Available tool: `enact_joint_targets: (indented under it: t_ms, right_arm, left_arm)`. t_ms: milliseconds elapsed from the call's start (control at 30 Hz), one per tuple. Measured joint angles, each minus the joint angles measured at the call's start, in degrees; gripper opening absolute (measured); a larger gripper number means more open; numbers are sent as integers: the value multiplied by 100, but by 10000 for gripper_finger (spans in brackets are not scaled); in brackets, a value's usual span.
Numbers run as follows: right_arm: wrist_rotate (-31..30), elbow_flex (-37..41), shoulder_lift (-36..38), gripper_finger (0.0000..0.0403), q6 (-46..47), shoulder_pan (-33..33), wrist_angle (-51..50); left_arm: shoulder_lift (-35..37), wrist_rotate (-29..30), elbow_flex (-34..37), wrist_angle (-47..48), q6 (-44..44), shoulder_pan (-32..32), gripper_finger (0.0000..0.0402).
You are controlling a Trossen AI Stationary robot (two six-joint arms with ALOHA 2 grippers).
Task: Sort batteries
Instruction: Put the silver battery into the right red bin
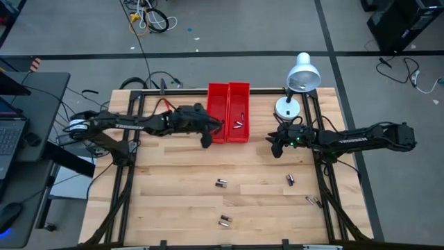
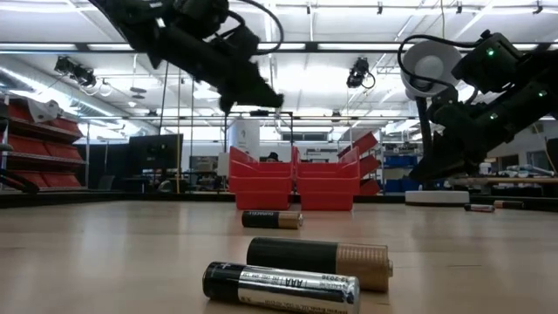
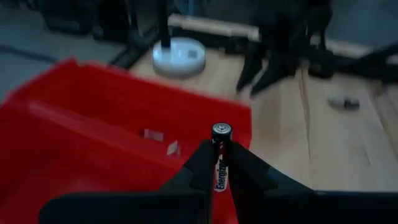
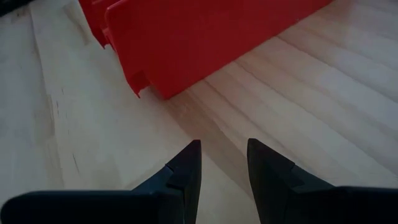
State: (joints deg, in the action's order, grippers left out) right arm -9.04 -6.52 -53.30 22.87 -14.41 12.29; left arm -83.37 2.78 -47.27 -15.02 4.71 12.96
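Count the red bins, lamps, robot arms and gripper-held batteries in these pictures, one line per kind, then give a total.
Red bins: 2
Lamp: 1
Robot arms: 2
Battery held in the left gripper: 1
Total: 6

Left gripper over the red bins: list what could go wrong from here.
1. The left gripper pinches a battery only between its fingertips, end up; it could slip or tumble before release.
2. It sits near the edge of the red bins, so a drop may land in the wrong compartment or on the table.
3. The right gripper hangs open and empty by the bins; both arms could crowd each other.
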Motion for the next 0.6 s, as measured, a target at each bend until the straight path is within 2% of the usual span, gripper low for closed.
enact_joint_targets:
  t_ms: [200, 267, 467, 600]
  right_arm:
    - [13, 0, 0, 116, -4, 0, 5]
    - [83, 0, 0, 117, 46, 0, 4]
    - [1053, -247, 0, 116, 116, 4, 10]
    - [1120, -409, 0, 116, 21, 4, -1]
  left_arm:
    - [-690, -5, -23, -1408, 324, 248, 42]
    - [-895, 14, -129, -1455, 687, 374, 42]
    - [-1440, -103, -709, -1489, 904, 547, 42]
    - [-1754, -159, -1081, -1476, 905, 541, 42]
